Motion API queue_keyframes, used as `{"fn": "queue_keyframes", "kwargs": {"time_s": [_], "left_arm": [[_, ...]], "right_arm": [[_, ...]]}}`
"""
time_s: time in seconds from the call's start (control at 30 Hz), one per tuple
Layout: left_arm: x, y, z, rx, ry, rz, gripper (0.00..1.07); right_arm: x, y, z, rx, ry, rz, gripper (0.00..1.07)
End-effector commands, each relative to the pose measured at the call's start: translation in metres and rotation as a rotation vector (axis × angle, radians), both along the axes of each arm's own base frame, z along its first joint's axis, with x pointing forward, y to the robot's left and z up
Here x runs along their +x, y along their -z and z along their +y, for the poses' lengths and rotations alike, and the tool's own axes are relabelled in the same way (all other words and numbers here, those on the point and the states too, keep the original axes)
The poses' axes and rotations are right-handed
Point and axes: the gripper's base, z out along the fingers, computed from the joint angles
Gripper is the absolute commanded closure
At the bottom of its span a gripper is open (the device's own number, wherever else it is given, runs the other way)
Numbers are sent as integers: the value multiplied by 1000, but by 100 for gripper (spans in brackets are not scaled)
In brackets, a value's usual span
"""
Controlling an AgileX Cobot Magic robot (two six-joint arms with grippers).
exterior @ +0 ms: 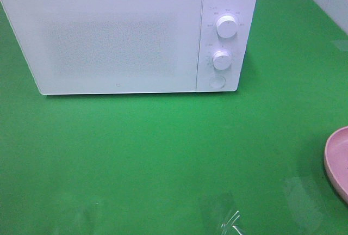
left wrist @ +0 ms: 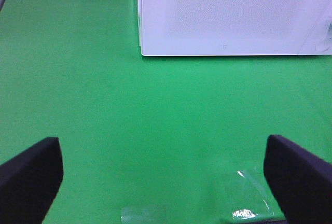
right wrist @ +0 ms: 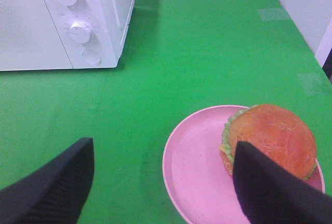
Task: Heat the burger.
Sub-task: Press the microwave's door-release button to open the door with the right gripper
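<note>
Where the green surface [exterior: 163, 153] runs back toward 12 o'clock in the high view, a white microwave [exterior: 119, 33] stands with its door shut. Control strip on its 3 o'clock side: upper knob [exterior: 226, 26], lower knob [exterior: 222, 59] beneath it, round button [exterior: 217, 81] lowest. Pink plate [exterior: 340, 161] at 4 o'clock, cut by the frame edge and well apart from the microwave; only a slice of its rim shows from up there. Right wrist camera picks up the rest: burger [right wrist: 272, 138] sits on the plate, on the side away from the microwave. It is tipped on its side, bun top facing sideways, with lettuce frill and a bit of yellow cheese showing at the side toward the plate's bare half. Right gripper [right wrist: 163, 154] part open, nothing pinched. One black finger is over bare green; the other overlaps the burger's near edge in the picture, and whether it touches cannot be told. Left gripper [left wrist: 162, 156] spread wide, only green surface between its fingers, pointed toward the microwave door. Clear tape scraps [exterior: 228, 218] lie flat on the surface at about 5 o'clock.
</note>
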Motion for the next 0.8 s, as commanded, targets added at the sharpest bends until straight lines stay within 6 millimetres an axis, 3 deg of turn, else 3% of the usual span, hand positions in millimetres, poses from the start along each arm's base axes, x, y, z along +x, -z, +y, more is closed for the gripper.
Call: {"fn": "queue_keyframes", "kwargs": {"time_s": [0.03, 0.57, 0.8], "left_arm": [[-1, 0, 0, -6, 5, -25, 9], [-1, 0, 0, -6, 5, -25, 9], [-1, 0, 0, -6, 5, -25, 9]], "right_arm": [[-5, 0, -1, 1, 6, -27, 33], [-3, -5, 0, 2, 3, -31, 33], [15, -14, 2, -4, 0, 30, 33]]}}
